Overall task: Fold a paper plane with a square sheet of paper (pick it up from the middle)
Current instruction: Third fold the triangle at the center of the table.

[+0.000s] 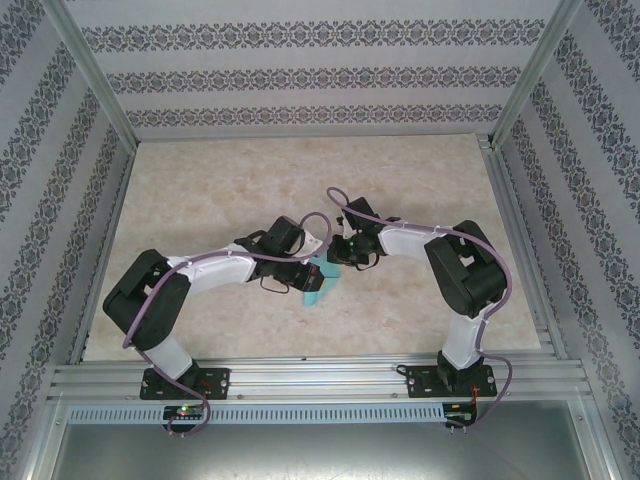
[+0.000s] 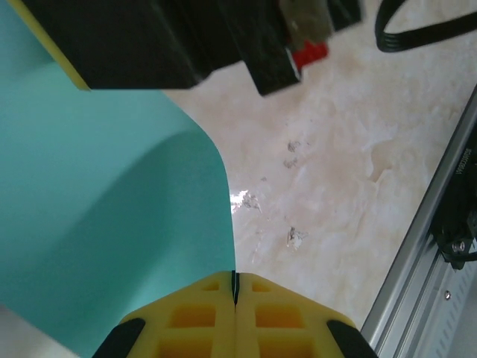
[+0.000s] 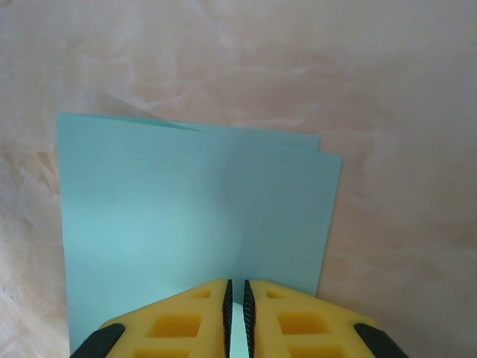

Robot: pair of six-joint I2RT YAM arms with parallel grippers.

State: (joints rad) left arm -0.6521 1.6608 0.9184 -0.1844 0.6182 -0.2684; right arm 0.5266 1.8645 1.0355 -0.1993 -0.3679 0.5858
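Square sheet of paper (image 3: pixel 194 216), folded double and lying on the worktop (image 3: pixel 402 89) with a flap raised, is pinched at its edge by left jaws, with right jaws slightly parted over it — if I pull unevenly, I reckon it tears or slips crooked.

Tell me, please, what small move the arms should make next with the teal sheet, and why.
Probably lower the raised flap of the doubled square sheet of paper to flatten the fold: the left tool pinches it and the right tool rests over it, slightly open, its layers nearly line up, yet it bows.
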